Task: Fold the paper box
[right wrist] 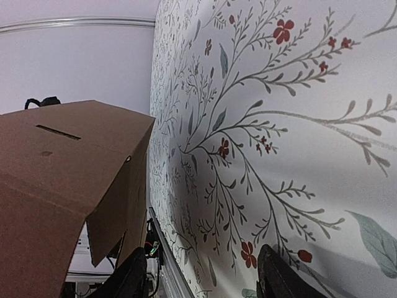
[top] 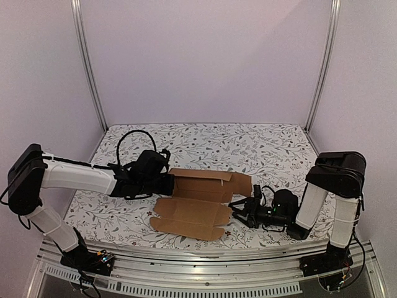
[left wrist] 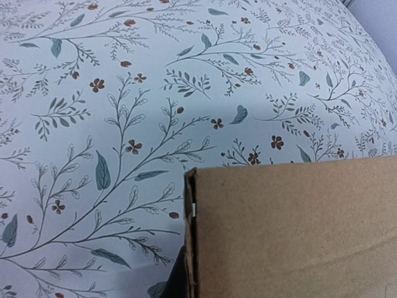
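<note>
Top external: left gripper (top: 169, 184) clamps paper box (top: 198, 202); right gripper (top: 239, 211) low, jaws parted.

Even, soft overhead light; no harsh glare. Faint shadows fall under the paper box (top: 198, 202) and arms on the floral table (top: 205, 139). Wrist views sharp on cloth; near cardboard slightly soft. Right wrist view tilted sideways.

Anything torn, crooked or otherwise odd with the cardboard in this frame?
Nothing stands out. The paper box is only part-folded, its back panels raised and its front flap flat on the floral tablecloth. No tears or crushing show.
</note>
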{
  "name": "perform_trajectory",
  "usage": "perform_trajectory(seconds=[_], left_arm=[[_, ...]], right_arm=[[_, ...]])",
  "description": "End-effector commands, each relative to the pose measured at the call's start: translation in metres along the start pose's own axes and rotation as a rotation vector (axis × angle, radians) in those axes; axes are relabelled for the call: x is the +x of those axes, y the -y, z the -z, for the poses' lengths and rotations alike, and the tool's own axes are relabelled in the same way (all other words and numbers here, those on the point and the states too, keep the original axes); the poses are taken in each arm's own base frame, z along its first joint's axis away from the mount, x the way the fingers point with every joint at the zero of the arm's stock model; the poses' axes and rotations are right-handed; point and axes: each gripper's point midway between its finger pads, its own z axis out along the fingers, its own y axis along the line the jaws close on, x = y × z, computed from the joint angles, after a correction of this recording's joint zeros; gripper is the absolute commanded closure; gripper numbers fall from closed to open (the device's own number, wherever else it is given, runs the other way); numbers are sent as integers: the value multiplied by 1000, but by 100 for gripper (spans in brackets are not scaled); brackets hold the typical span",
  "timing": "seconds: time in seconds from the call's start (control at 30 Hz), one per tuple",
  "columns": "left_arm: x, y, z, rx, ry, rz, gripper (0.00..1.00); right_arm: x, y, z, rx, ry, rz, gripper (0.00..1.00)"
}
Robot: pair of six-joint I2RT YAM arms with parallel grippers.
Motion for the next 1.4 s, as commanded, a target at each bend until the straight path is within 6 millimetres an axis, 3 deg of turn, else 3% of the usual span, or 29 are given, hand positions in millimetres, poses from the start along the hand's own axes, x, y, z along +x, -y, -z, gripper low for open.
perform_trajectory(seconds=[0.0,0.1,0.5,0.7,0.93,1.17,1.37], left_arm=[[-13,6,9,1,24,-23,100],[-19,3,11,-14,34,-24,100],[-36,-27,17,-79,71,36,100],[-31,-44,16,-97,61,69,100],[-19,-60,19,-98,43,110,100],[-15,-57,21,-67,37,137,100],[-16,-52,22,-40,37,146,100]], right_arm=[[6,12,-8,26,-27,4,43],[5,14,-11,27,-32,5,48],[5,-10,-16,-40,-54,30,94],[-1,-31,-13,-92,-27,56,73],[-6,-54,-13,-151,-13,83,64],[-13,-80,-22,-221,-8,107,55],[-19,-93,-33,-255,-2,109,54]])
